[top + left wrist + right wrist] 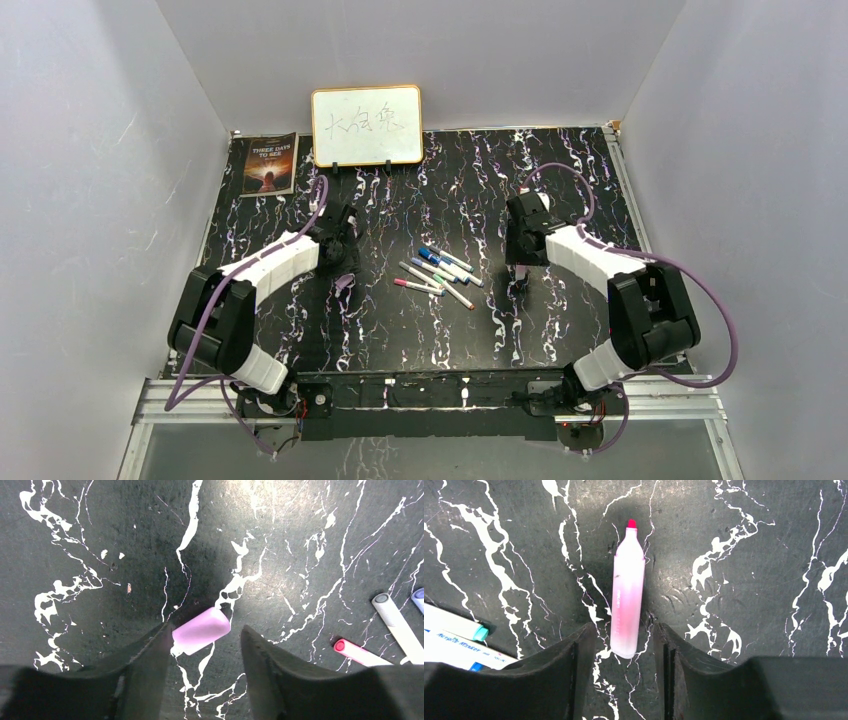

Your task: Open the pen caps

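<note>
We see the pink marker [628,590] uncapped.
Our left pincer [206,629] gapes around its pink cap [201,630]; our right pincer [624,627] gapes around the marker.

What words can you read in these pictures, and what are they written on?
"THREE DAYS TO SEE": on the book cover at the back left.
"Acrylic Marker", as far as it can be read: on the white marker barrel in the right wrist view.
On the whiteboard: handwritten characters, too small to read for sure.
On the pink marker: fine print along the barrel, too blurred to read.
</note>
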Controlling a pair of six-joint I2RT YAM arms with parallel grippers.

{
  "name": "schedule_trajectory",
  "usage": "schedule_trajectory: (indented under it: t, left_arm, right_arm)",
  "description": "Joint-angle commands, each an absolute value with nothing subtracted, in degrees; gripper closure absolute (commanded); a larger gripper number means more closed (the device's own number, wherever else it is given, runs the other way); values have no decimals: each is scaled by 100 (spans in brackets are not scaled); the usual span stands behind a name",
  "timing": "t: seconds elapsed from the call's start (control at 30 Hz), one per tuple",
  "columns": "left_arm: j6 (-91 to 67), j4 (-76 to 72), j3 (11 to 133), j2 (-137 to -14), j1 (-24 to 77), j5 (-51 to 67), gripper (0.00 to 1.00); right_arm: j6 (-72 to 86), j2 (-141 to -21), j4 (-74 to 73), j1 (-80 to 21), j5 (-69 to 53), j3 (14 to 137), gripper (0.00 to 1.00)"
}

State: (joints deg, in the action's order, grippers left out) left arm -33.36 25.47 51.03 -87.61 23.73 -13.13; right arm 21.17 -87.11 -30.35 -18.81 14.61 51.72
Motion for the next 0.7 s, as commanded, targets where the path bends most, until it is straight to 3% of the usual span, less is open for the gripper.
schedule_trajectory:
  t: [0.0,0.27,0.3,0.33,0.57,0.67]
  left_arm:
    - [-3313,2694,5372,-8602,2338,-1421,43]
    - [-3337,3074,5681,-7778,2338,-1101,19]
    - [-3364,3122,5705,-7607,2338,-1033,5]
    - [-3379,3154,5704,-7476,2338,-939,2]
    - [-3648,3377,5627,-6592,2338,-261,1]
    - [-3758,3425,5560,-6260,2339,-32,1]
  right_arm:
    - [2099,-8263,-3176,-1852,1404,5490,53]
    - [1996,-7827,-3145,-2209,305,5741,48]
    - [1988,-7809,-3132,-2361,214,5754,48]
    - [1982,-7793,-3091,-2523,132,5756,48]
    - [1869,-8211,-2628,-4146,121,5802,51]
    - [1766,-8516,-2482,-4298,3,5966,53]
